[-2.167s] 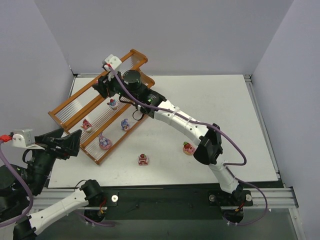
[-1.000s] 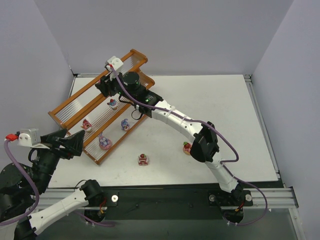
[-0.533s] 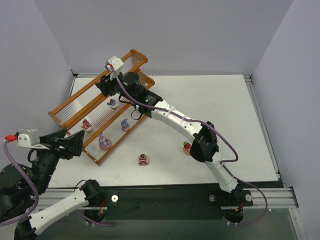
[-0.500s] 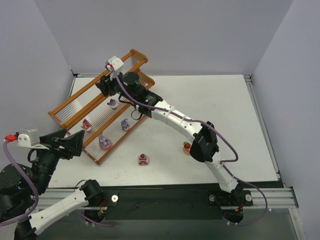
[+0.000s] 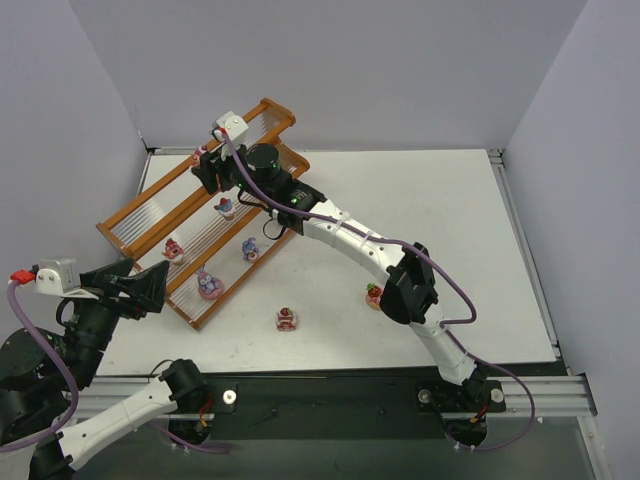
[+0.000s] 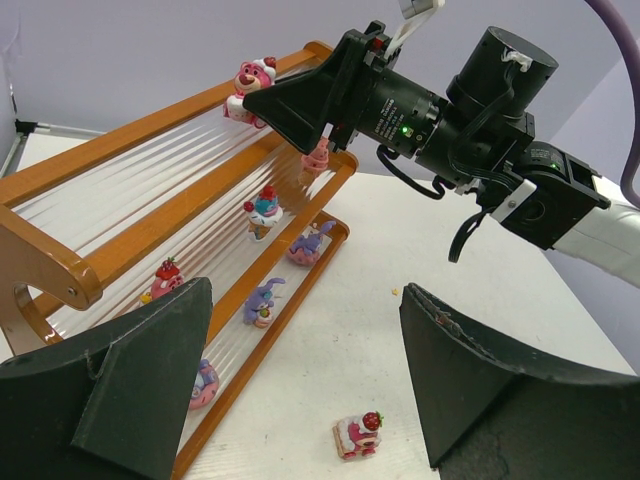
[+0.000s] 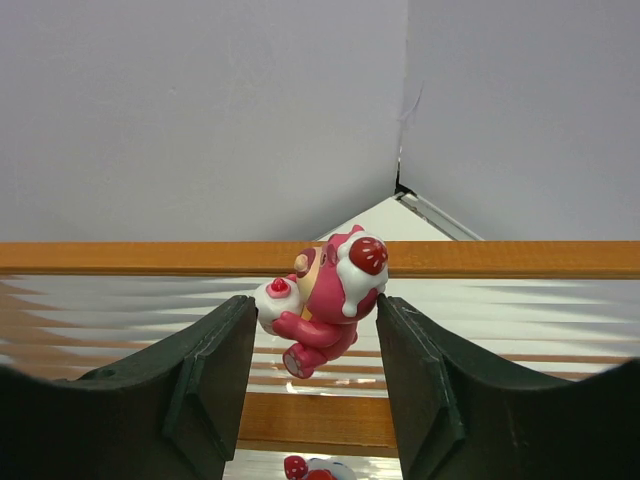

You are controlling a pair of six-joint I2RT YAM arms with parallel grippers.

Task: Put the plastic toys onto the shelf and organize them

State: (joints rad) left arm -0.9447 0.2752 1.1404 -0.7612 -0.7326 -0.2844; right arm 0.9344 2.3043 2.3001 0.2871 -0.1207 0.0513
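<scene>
Pink and shiny, the bear toy (image 7: pixel 325 300) hugs a tiny white cupcake. It leans to one side over the top step of the shelf (image 7: pixel 150 257), close to the shelf's far end. The right fingers (image 7: pixel 205 380) have opened and are letting go of it. I cannot tell if its feet touch the clear slats (image 7: pixel 120 300) under it.

More toys stand lower on the shelf. On the middle step, a pink cupcake (image 6: pixel 317 157) is near the shelf's far end, just below the bear. A white cupcake (image 6: pixel 263 212) with a cherry on top comes next along that step, and then a red strawberry toy (image 6: pixel 165 278). On the lowest step, a purple bunny on a donut (image 6: pixel 310 243) is nearest the far end. A second purple bunny (image 6: pixel 262 300) stands beside it. A pink and purple toy (image 6: pixel 200 380) on that step peeks out from behind one left finger.

Two toys are off the shelf, on the white counter (image 5: pixel 450 220). A little cake toy (image 6: pixel 358 437) with a strawberry on top sits near the shelf's low front edge. A red-topped toy (image 5: pixel 376 295) sits farther from the shelf, partly hidden by the right arm (image 5: pixel 350 240).

The left fingers (image 6: pixel 130 380) are spread wide with nothing between them. They hang in the air off the near end of the shelf and do not touch it.
</scene>
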